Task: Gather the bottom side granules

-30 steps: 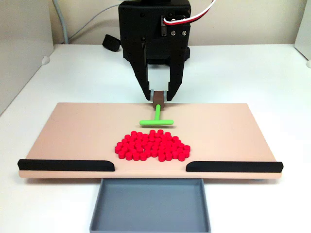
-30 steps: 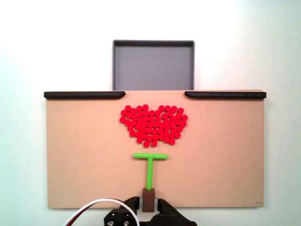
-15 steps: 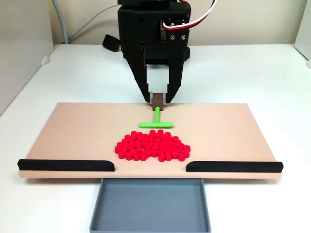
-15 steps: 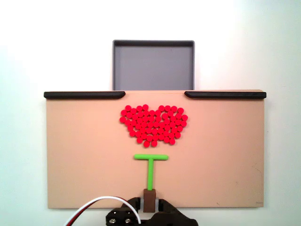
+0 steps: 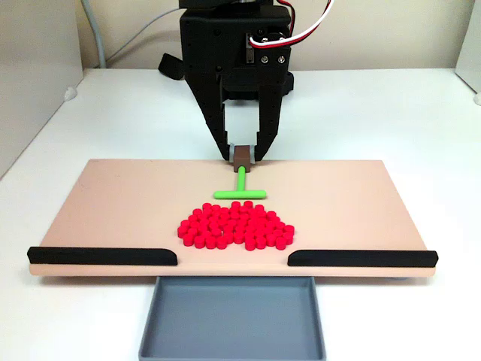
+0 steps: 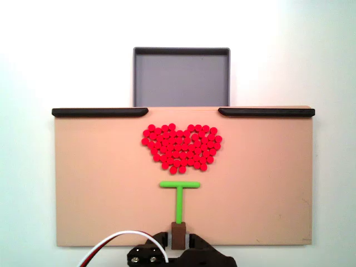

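— Granules [image 5: 235, 225] first: where do we find them in the fixed view that faces the arm?

— We see them as one tight red cluster on the tan board [image 5: 113, 203], between the green T-shaped pusher [image 5: 240, 188] and the gap that separates the two black rails [image 5: 102, 256] [image 5: 362, 258]. The pusher's crossbar lies just beside the cluster's far edge; we cannot tell whether it touches.

— And the gripper [image 5: 242, 154] there?

— We see its two black fingers pinching the brown block [image 5: 242, 156] at the end of the pusher's stem, over the board's far edge. A grey tray [image 5: 232, 316] sits against the board's near edge, below the gap.

— Now the fixed view from above?

— Relative to the board [image 6: 89, 189], we find the granules [image 6: 181, 146] in its upper middle, below the rail gap, roughly heart-shaped. The pusher [image 6: 179, 197] lies below them, its crossbar clearly apart from the lowest pellets. The gripper [image 6: 178, 238] is clamped on the brown block [image 6: 178, 233] at the board's bottom edge. The grey tray [image 6: 181, 51] lies above the board, beyond the rails [image 6: 100, 112] [image 6: 266, 112]. White cable [image 6: 111, 243] curves in beside the gripper.
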Controlling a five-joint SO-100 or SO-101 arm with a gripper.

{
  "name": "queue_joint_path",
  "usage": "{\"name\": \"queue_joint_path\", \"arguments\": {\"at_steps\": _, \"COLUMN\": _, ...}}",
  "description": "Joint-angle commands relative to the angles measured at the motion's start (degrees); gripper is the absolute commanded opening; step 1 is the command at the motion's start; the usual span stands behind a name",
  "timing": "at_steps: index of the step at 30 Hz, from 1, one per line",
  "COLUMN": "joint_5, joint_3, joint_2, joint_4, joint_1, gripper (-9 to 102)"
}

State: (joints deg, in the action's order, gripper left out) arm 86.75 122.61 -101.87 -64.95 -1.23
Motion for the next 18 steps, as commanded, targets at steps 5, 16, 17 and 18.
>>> {"name": "queue_joint_path", "arguments": {"at_steps": 5, "joint_5": 0.3, "joint_3": -0.7, "joint_2": 0.5, "joint_4": -0.4, "joint_1": -0.6, "gripper": 0}}
{"name": "queue_joint_path", "arguments": {"at_steps": 16, "joint_5": 0.4, "joint_3": -0.9, "joint_2": 1.2, "joint_4": -0.4, "joint_1": -0.7, "gripper": 0}}
{"name": "queue_joint_path", "arguments": {"at_steps": 17, "joint_5": 0.4, "joint_3": -0.9, "joint_2": 1.2, "joint_4": -0.4, "joint_1": -0.7, "gripper": 0}}
{"name": "queue_joint_path", "arguments": {"at_steps": 18, "joint_5": 0.2, "joint_3": -0.9, "joint_2": 1.3, "joint_4": 0.3, "joint_1": -0.6, "gripper": 0}}
